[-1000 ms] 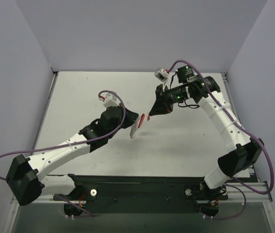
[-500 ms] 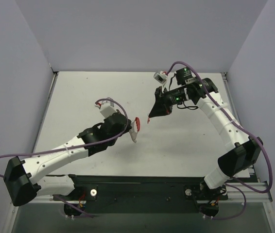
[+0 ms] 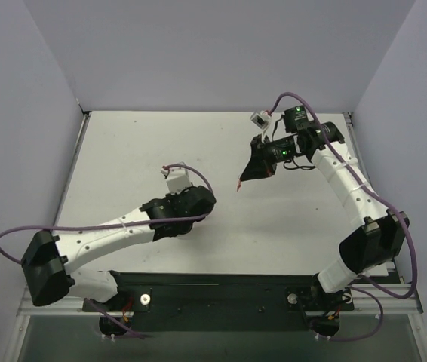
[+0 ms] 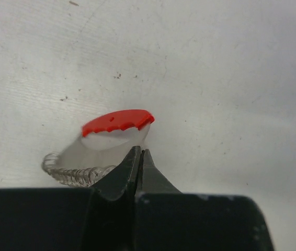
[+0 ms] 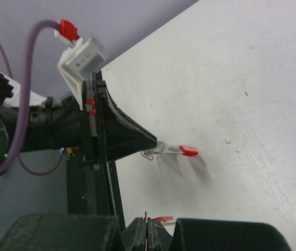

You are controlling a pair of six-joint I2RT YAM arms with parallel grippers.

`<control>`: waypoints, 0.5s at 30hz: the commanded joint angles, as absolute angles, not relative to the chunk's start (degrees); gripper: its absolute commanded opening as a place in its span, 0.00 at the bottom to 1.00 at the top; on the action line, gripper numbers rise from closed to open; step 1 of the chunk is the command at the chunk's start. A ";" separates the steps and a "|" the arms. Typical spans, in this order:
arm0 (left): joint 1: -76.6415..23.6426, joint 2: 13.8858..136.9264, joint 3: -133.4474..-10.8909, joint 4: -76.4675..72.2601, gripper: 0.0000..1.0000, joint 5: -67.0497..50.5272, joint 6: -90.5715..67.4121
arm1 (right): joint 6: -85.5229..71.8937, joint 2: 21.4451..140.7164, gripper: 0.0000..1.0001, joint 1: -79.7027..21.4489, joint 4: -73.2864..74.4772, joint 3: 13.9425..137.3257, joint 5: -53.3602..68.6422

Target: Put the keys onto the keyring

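In the left wrist view my left gripper [image 4: 140,152] is shut on the keys [image 4: 114,141], a pale silver fan with a coil of wire loops [image 4: 75,175] at its left. A solid red scalloped edge runs along the fan's top, close over the table. The right wrist view shows the left gripper [image 5: 155,144] holding this bunch, its red tip [image 5: 189,150] blurred. My right gripper [image 5: 147,224] is shut on a thin metal sliver with a small red piece [image 5: 163,218]. In the top view the right gripper [image 3: 241,181] is up and right of the left gripper [image 3: 210,200].
The white table [image 3: 123,151] has grey walls behind and at both sides. The left arm [image 3: 108,230] lies across the near left; the right arm [image 3: 349,188] runs along the right edge. A black rail [image 3: 221,290] borders the near edge.
My left gripper has drawn back to the near left and turned down toward the table with the keys. My right gripper has moved a little right. The gap between the two grippers has widened.
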State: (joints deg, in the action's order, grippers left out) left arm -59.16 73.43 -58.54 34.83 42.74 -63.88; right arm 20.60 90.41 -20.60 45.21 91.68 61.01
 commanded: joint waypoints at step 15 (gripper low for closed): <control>-59.59 91.67 -57.56 6.42 0.06 27.51 -61.98 | 26.19 82.97 0.00 -15.21 52.03 85.52 60.82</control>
